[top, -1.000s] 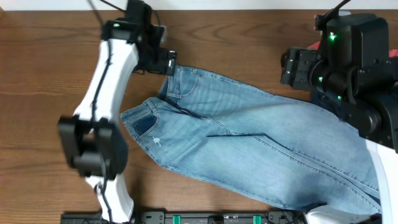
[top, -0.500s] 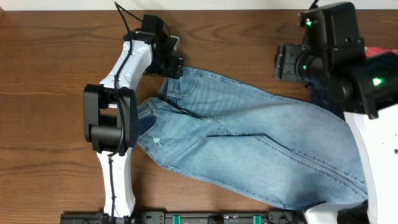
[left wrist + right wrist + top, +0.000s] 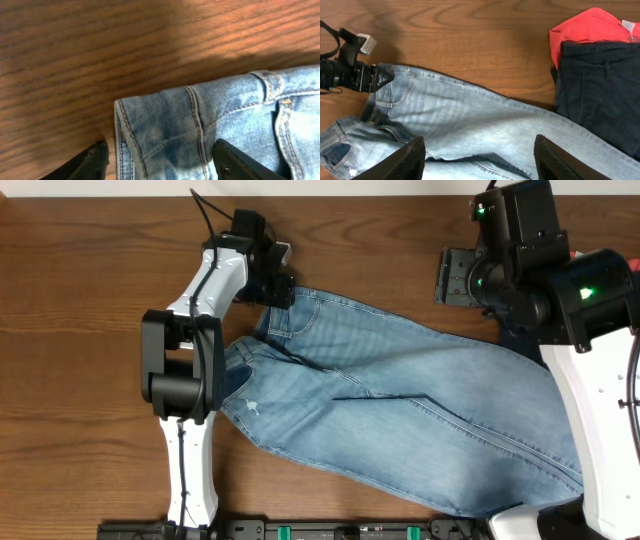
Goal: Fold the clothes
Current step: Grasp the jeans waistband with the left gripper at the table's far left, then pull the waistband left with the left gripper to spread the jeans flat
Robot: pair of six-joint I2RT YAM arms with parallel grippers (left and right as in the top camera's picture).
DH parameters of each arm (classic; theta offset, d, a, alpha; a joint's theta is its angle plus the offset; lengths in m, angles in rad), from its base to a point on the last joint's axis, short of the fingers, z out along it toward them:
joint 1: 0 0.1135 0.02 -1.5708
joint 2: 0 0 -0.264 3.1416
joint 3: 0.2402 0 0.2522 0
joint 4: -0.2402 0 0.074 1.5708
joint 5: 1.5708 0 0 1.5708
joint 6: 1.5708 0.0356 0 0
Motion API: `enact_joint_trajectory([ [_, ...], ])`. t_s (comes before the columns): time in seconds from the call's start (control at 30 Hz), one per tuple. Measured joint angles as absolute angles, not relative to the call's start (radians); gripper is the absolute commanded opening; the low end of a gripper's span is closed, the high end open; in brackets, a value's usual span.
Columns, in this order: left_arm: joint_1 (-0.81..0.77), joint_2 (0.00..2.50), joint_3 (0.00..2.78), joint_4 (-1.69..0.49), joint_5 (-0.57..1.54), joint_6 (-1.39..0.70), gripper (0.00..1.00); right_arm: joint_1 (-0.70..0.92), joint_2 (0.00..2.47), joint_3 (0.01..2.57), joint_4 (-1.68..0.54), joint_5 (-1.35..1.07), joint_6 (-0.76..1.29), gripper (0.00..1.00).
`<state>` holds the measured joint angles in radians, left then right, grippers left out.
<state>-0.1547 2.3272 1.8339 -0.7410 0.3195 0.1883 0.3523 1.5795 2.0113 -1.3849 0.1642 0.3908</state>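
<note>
Wooden table bears the jeans; the left claw, spread astride their waistband corner, should pinch deep and squarely, while the right claw hangs spread clear of them.

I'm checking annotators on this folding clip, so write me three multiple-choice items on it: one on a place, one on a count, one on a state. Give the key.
1. Where is the left gripper?
A. At the waistband corner of the jeans
B. At an ankle hem
C. On bare wood, away from any cloth

2. How many garments show in the right wrist view?
A. One
B. Two
C. Three

3. The right gripper is:
A. Shut on denim
B. Open, holding nothing
C. Shut, empty

Key: 1 A, its fingers sit either side of the stitched waistband corner. 2 C, the jeans, a red garment and dark navy trousers. 3 B, its fingers stand wide apart with nothing between them.
</note>
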Motion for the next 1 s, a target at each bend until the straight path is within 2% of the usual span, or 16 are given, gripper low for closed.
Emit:
enact_joint_trajectory([
  [0.03,-0.155,2.327,1.834,-0.735,0.319,0.188,0.66,0.352,1.580,2.011,-1.385,0.166,0.391,0.66],
  [0.07,-0.155,2.327,1.834,-0.730,0.320,0.187,0.61,0.352,1.580,2.011,-1.385,0.167,0.391,0.66],
  [0.17,-0.156,2.328,1.834,-0.712,0.320,0.175,0.20,0.352,1.580,2.011,-1.385,0.173,0.392,0.66],
  [0.2,-0.157,2.328,1.834,-0.703,0.320,0.178,0.10,0.352,1.580,2.011,-1.385,0.177,0.393,0.66],
  [0.23,-0.158,2.328,1.834,-0.695,0.320,0.178,0.06,0.352,1.580,2.011,-1.385,0.181,0.395,0.66],
  [0.53,-0.097,2.327,1.905,-0.701,0.277,0.078,0.06,0.352,1.581,2.011,-1.385,0.218,0.402,0.64],
  [0.8,0.149,2.282,2.010,-0.686,0.305,-0.001,0.06,0.352,1.581,2.011,-1.385,0.237,0.402,0.64],
  [1.0,0.277,2.244,2.020,-0.693,0.293,-0.005,0.06,0.352,1.581,2.011,-1.385,0.240,0.403,0.65],
])
